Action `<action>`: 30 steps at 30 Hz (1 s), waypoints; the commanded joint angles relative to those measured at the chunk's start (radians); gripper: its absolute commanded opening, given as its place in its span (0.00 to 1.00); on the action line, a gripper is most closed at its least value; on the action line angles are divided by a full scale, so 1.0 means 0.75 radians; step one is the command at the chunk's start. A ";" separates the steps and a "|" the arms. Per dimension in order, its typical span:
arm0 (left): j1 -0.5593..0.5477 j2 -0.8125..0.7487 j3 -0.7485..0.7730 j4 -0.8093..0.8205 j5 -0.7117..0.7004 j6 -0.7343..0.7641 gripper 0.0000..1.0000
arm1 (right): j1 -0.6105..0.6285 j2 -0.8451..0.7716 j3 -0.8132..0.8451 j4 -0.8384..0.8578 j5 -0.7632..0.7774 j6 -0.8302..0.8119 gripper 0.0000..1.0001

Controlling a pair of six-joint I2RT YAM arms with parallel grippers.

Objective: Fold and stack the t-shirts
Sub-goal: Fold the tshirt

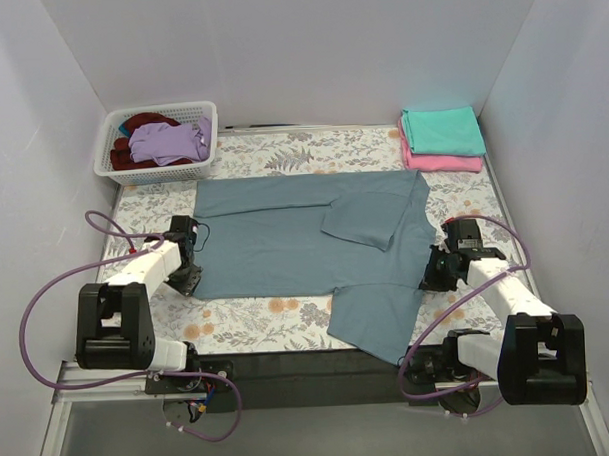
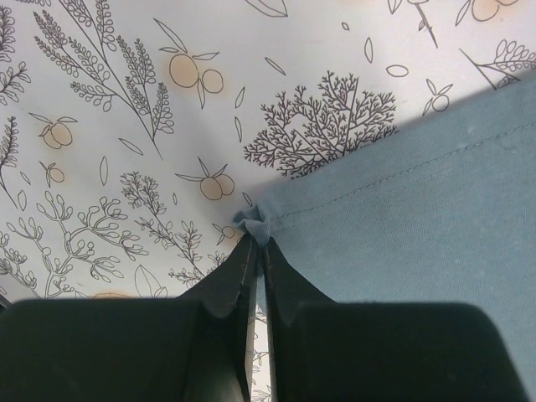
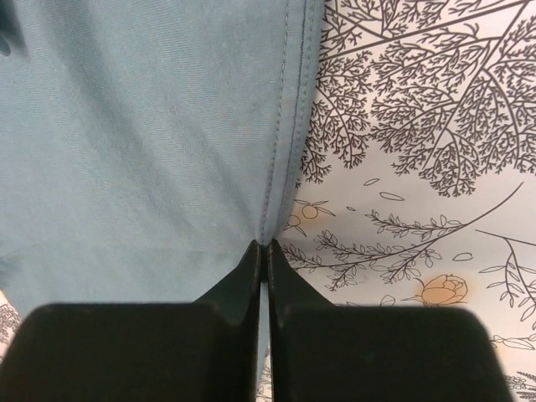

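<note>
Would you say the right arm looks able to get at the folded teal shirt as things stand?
Probably not yet: the right arm has its jaws shut on the blue-grey shirt, so it must let go first. Otherwise nothing stands between it and the teal shirt.

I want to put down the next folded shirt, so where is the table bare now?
Bare table shows in the far strip between the basket and the folded stack, and in the near strip between the left claw and the near sleeve. The middle is crowded: the blue-grey shirt covers it, the right claw shut on its hem.
</note>
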 commanded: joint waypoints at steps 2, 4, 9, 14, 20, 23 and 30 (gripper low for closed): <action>0.013 0.043 -0.031 -0.034 0.066 0.004 0.00 | -0.005 -0.061 0.019 -0.017 -0.021 0.012 0.01; 0.013 0.031 0.000 -0.055 0.084 0.009 0.00 | -0.042 -0.086 0.037 -0.035 -0.031 0.016 0.01; 0.015 0.037 0.104 -0.100 0.076 0.023 0.00 | -0.042 -0.070 0.161 -0.048 -0.099 0.010 0.01; 0.021 0.123 0.272 -0.145 0.051 0.043 0.00 | -0.042 0.047 0.297 -0.054 -0.121 -0.002 0.01; 0.049 0.239 0.463 -0.161 0.064 0.076 0.00 | -0.042 0.194 0.491 -0.052 -0.127 -0.031 0.01; 0.066 0.295 0.541 -0.169 0.068 0.094 0.00 | -0.044 0.264 0.591 -0.054 -0.107 -0.045 0.01; 0.133 0.417 0.740 -0.161 0.102 0.119 0.00 | -0.075 0.433 0.816 -0.056 -0.127 -0.090 0.01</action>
